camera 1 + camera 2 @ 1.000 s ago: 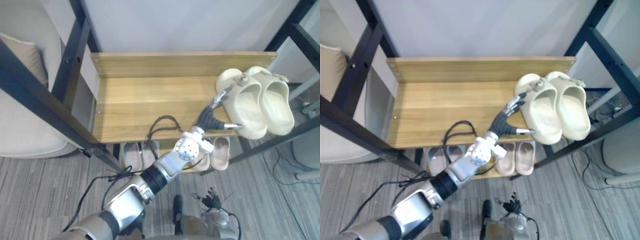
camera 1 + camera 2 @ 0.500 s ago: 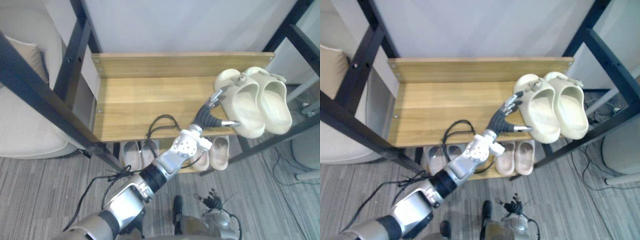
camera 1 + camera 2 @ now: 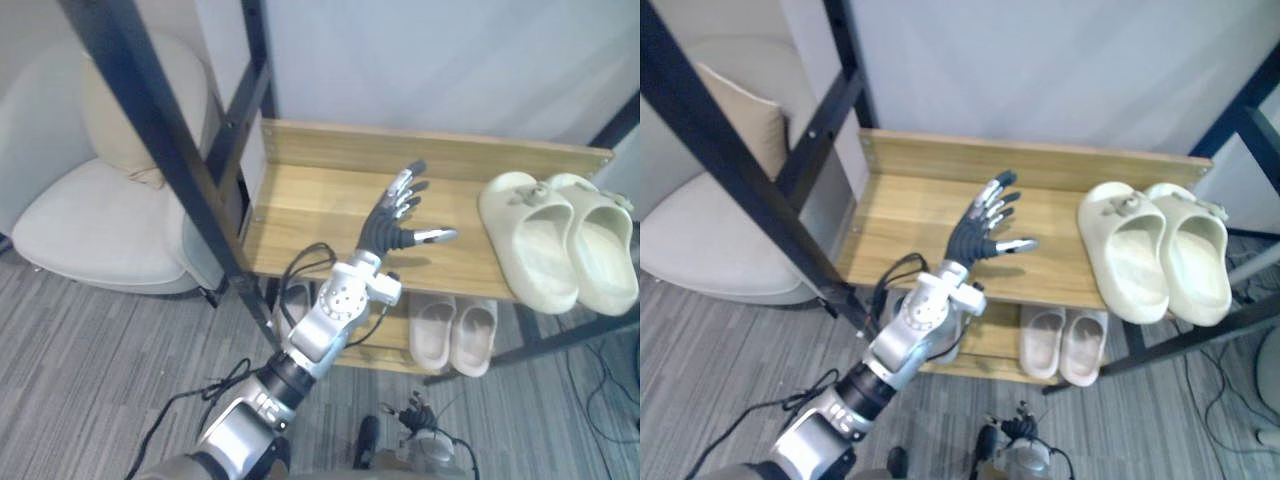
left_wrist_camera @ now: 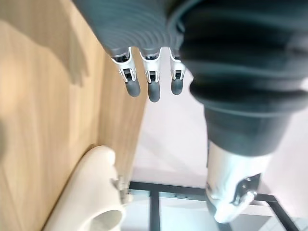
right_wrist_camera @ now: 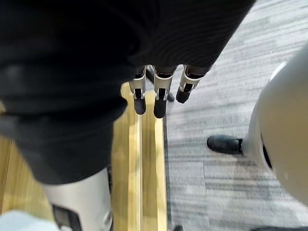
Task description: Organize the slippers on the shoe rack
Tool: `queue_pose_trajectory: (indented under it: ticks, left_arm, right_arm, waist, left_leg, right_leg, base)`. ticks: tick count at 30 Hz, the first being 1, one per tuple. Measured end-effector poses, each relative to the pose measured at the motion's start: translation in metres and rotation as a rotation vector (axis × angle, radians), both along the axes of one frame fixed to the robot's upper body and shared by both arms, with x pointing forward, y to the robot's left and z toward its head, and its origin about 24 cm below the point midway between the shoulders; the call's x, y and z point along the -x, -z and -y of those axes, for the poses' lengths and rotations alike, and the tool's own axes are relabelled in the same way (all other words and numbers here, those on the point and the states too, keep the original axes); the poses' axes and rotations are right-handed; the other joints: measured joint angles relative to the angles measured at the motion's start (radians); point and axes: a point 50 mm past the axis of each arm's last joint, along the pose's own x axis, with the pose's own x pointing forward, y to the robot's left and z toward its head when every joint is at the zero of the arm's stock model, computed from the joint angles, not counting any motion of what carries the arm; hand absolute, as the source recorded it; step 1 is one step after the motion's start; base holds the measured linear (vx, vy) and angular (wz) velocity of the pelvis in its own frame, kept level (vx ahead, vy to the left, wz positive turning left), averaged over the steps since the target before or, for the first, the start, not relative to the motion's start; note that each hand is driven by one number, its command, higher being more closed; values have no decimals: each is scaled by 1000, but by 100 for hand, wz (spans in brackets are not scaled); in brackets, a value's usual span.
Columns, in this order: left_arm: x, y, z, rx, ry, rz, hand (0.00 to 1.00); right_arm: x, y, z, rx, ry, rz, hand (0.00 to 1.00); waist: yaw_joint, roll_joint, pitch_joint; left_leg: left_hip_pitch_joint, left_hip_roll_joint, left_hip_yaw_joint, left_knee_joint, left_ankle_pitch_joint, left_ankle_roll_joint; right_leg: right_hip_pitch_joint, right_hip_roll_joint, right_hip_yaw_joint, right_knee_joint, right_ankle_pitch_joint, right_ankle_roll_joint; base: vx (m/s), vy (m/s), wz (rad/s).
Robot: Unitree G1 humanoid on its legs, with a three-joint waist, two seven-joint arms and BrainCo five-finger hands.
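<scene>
Far left, a pale padded chair (image 3: 90, 215) sits on grey striped floor (image 3: 70, 390), beside the shoe rack (image 3: 320, 200) with its black frame. Mid-rack, the left hand (image 3: 395, 215) hovers over the bare wood of the top shelf, fingers straight and spread, thumb out toward the right. It is apart from the shoes. Near right on the lower shelf is a pinkish pair of slippers (image 3: 455, 335). Right end of the top shelf: cream slippers (image 3: 555, 245) side by side, touching, toes toward the back board. The right hand (image 5: 160, 98) has relaxed, fairly straight fingers over wooden boards (image 5: 144, 159) and floor.
</scene>
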Motion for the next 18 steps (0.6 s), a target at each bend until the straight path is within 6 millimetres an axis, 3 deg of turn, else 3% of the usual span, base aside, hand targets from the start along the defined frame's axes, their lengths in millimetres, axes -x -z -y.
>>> queue_pose_trajectory:
  ticks: [8,12,18]
  left_arm:
    - [31,18,-3,18,149,-44,0]
    - [47,38,-4,6,214,-110,0]
    - [66,84,-27,-39,226,-292,0]
  right_arm:
    - [5,6,-6,3,-78,-54,0]
    - [4,7,-7,7,-98,-64,0]
    - [1,6,-11,12,-141,-59,0]
  waist:
    - [20,4,-27]
    - [23,2,-47]
    - [23,2,-47]
  left_leg:
    - [-1,-3,-39,-1,2,0]
    - [-6,-10,-57,-1,2,0]
    - [4,-10,-61,-2,2,1]
  right_leg:
    - [16,-1,-25,-8,0,0]
    - [19,3,-37,-14,1,1]
    - [28,7,-39,-15,5,-1]
  base:
    - [-14,7,11]
    - [6,10,9]
    - [0,0,0]
